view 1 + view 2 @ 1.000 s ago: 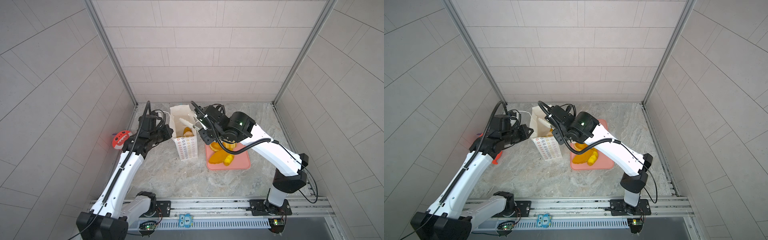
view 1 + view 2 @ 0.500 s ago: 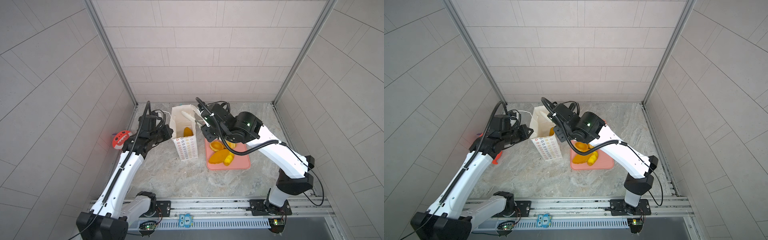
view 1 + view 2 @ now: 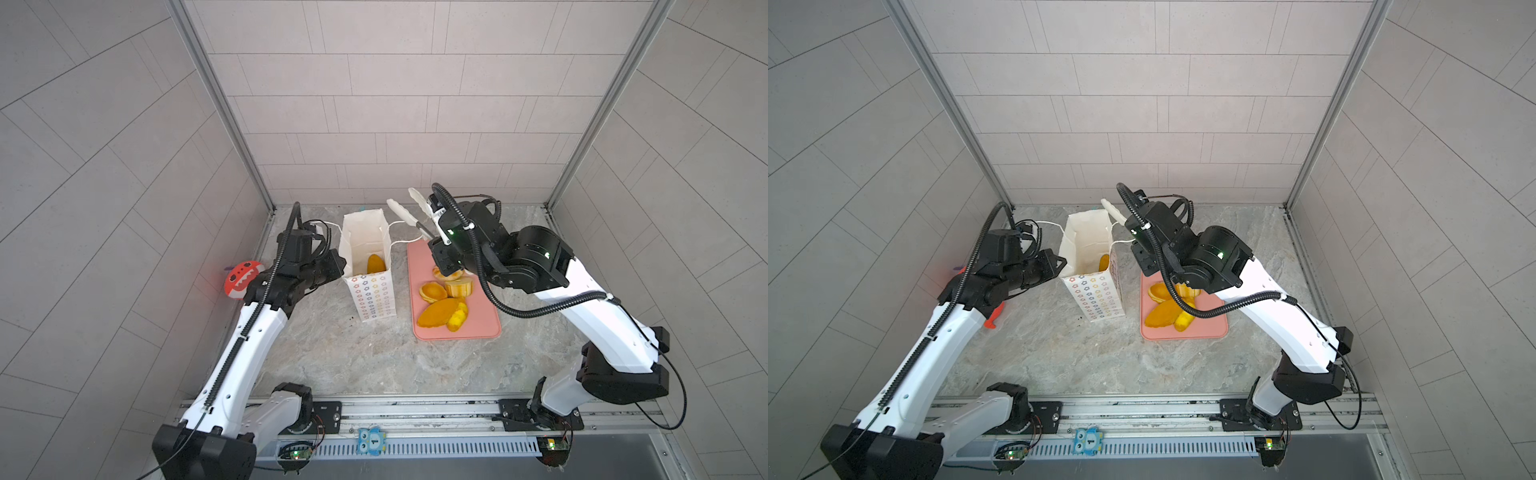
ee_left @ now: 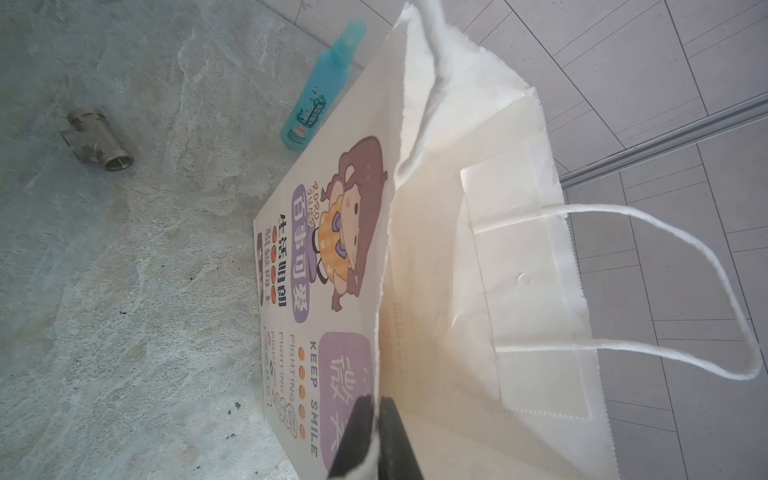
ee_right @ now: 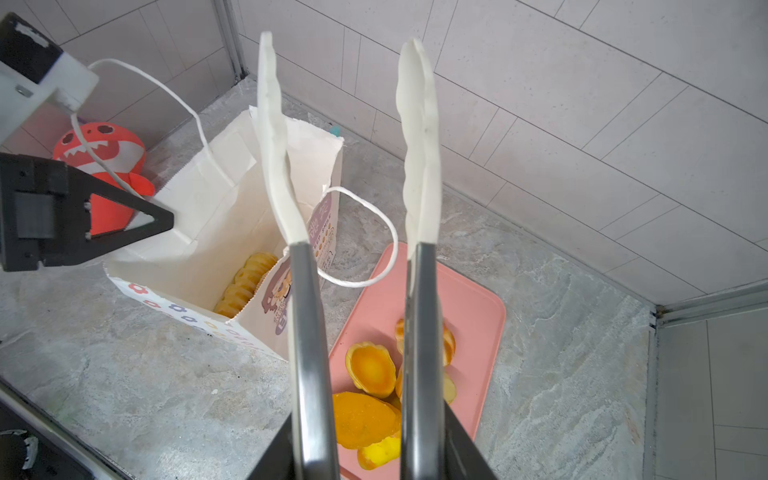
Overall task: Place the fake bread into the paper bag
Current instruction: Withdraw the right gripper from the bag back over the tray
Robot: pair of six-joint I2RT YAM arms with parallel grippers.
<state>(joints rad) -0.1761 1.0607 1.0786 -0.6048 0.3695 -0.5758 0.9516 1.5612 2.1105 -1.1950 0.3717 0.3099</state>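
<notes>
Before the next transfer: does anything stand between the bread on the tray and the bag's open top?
Nothing solid. The paper bag stands open beside the tray, and only its cord handle droops on the side facing the bread.

A flat pink tray is set on the grey marbled tabletop. A red toy with jagged white teeth is seen at the left wall. A teal bottle is found by the back wall, with a metal tee fitting well apart from it. Metal tongs are raised, their white tips spread.
</notes>
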